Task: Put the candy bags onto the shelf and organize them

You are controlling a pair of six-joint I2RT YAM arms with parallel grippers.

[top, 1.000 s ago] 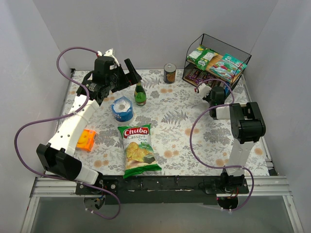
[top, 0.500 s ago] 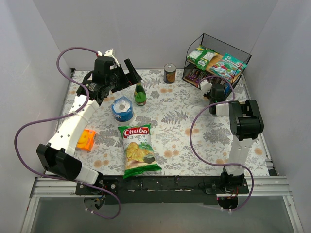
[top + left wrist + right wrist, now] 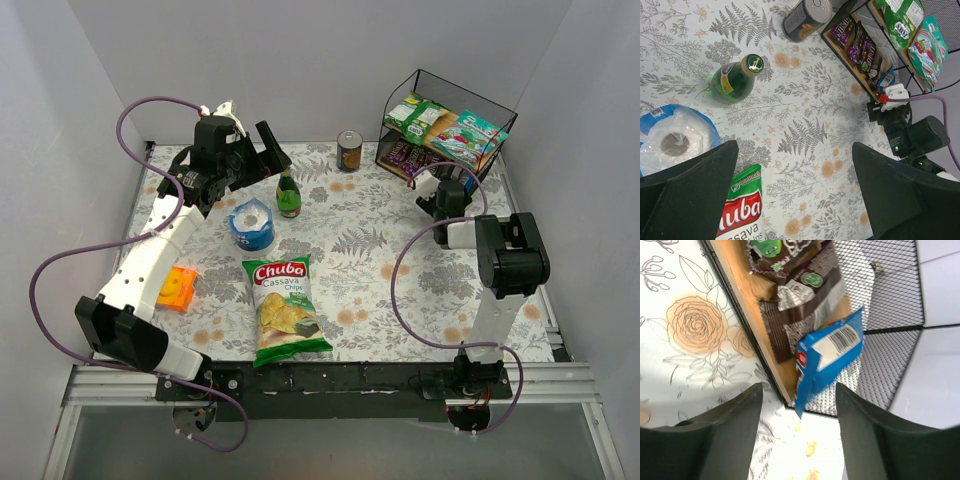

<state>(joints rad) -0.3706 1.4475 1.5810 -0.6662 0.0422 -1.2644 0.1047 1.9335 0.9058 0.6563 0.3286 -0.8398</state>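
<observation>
The shelf (image 3: 466, 87) stands at the back right. Green-and-white candy bags (image 3: 418, 117) and a teal one (image 3: 472, 138) lie on its top board, dark ones (image 3: 402, 155) on the lower board. In the right wrist view a blue packet (image 3: 827, 355) leans over the lower board's (image 3: 740, 270) end, beside dark brown packets (image 3: 800, 295). My right gripper (image 3: 799, 430) is open just in front of the blue packet, its fingers apart and off it. My left gripper (image 3: 795, 200) hangs open high over the table, holding nothing.
A Chuba chips bag (image 3: 283, 305) lies near the front middle, an orange packet (image 3: 176, 288) at the left. A green bottle (image 3: 288, 195), a roll in blue wrap (image 3: 251, 224) and a can (image 3: 349, 150) stand behind them. White walls close in both sides.
My right gripper has gone from shut to open at the shelf's lower board, letting go of the blue packet. The left arm has not moved.
</observation>
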